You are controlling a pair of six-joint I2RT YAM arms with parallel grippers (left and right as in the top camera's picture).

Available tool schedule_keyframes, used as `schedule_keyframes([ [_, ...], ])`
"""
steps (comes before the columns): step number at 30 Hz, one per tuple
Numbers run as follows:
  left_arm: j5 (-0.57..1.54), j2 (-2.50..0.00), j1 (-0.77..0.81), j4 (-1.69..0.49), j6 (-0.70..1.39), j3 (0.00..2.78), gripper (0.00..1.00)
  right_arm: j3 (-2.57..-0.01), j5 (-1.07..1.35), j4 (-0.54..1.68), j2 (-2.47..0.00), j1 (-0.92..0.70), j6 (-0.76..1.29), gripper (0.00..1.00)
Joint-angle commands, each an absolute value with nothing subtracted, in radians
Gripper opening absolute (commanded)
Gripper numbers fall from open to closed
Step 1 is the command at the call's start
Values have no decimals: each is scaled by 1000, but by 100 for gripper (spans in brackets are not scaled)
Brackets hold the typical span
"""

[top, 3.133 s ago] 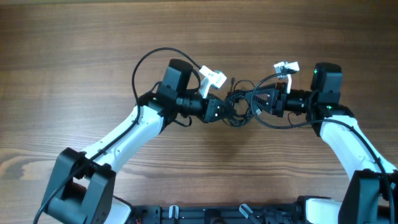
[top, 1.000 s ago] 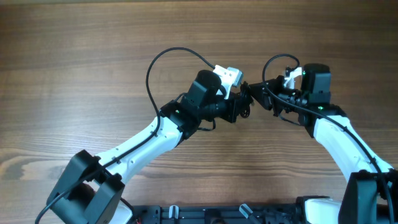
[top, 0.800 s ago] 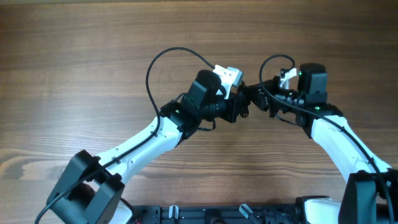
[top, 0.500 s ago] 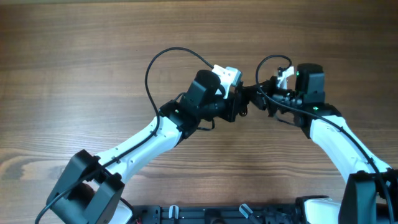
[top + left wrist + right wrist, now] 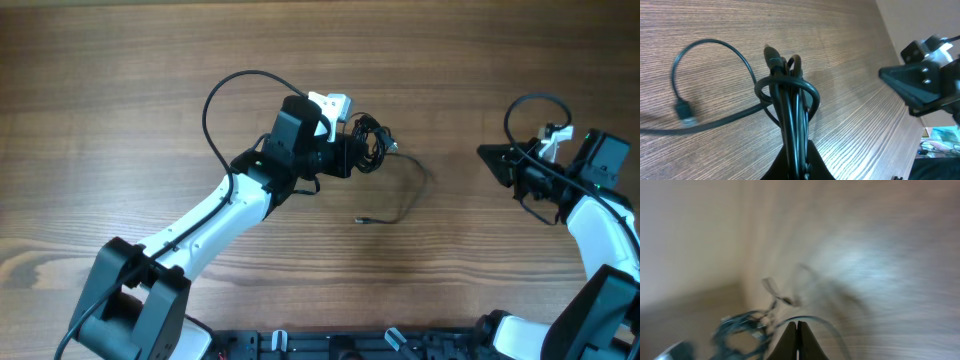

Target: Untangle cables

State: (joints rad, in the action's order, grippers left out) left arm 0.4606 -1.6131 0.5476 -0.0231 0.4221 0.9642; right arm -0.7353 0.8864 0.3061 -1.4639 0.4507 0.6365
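From above, we see the left claw [image 5: 355,155] clenched on the cables [image 5: 373,146], a small knotted bundle held just past its tip, over the wooden table [image 5: 120,70] a little right of the middle. One loose cord [image 5: 421,180] runs out of the bundle to the right, curves round and hangs over the wood, ending in a small plug [image 5: 362,221] nearer the front edge. The right claw [image 5: 484,152] is well apart at the right side, its jaws pressed together with nothing between them.

In the left wrist view, the left claw [image 5: 796,162] grips the bundle [image 5: 789,95] from below, and the cords stand up out of it, wrapped by a few turns. A loose loop [image 5: 715,46] arcs off to the left and ends in a plug [image 5: 685,111] hanging in the air. The right claw [image 5: 902,80] shows at the right edge, apart from the bundle.

The right wrist view is badly blurred. We make out the right claw [image 5: 797,327] closed to a point and empty, and a dark smear at lower left that we take for the cables [image 5: 742,327].
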Motion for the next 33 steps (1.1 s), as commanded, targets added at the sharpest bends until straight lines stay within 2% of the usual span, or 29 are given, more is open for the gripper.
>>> schedule_keyframes([
  [1, 461, -1613, 534, -17, 397, 969, 4, -732, 713, 369, -1449, 452, 583, 13],
  [2, 478, -1613, 534, -14, 396, 969, 4, -732, 764, 375, -1449, 448, 517, 20],
  [4, 554, -1613, 534, 2, 371, 969, 4, -732, 908, 379, -1449, 434, 358, 41],
  [5, 635, -1613, 534, 15, 316, 969, 4, -732, 973, 381, -1449, 424, 305, 45],
  [8, 791, -1613, 535, 22, 193, 969, 4, -732, 1239, 344, -1449, 332, 94, 45],
  [13, 947, -1613, 532, 22, 163, 969, 4, -732, 1239, 285, -1449, 179, -56, 45],
  [15, 961, -1613, 532, 14, 163, 969, 4, -732, 1226, 258, -1449, 129, -51, 45],
  [17, 961, -1613, 531, 8, 163, 969, 4, -732, 1166, 250, -1449, 103, -35, 39],
  [21, 962, -1613, 531, 7, 164, 969, 4, -732, 846, 252, -1449, 92, 174, 33],
  [25, 1020, -1613, 531, 8, 164, 969, 4, -732, 623, 251, -1449, 92, 327, 33],
  [28, 1062, -1613, 531, 9, 164, 969, 4, -732, 550, 256, -1449, 92, 345, 33],
  [30, 1096, -1613, 530, 12, 164, 969, 4, -732, 416, 280, -1449, 92, 423, 33],
  [31, 1113, -1613, 530, 12, 164, 969, 4, -732, 322, 299, -1449, 92, 488, 36],
  [33, 1141, -1613, 530, 12, 164, 969, 4, -732, 282, 303, -1449, 92, 505, 40],
])
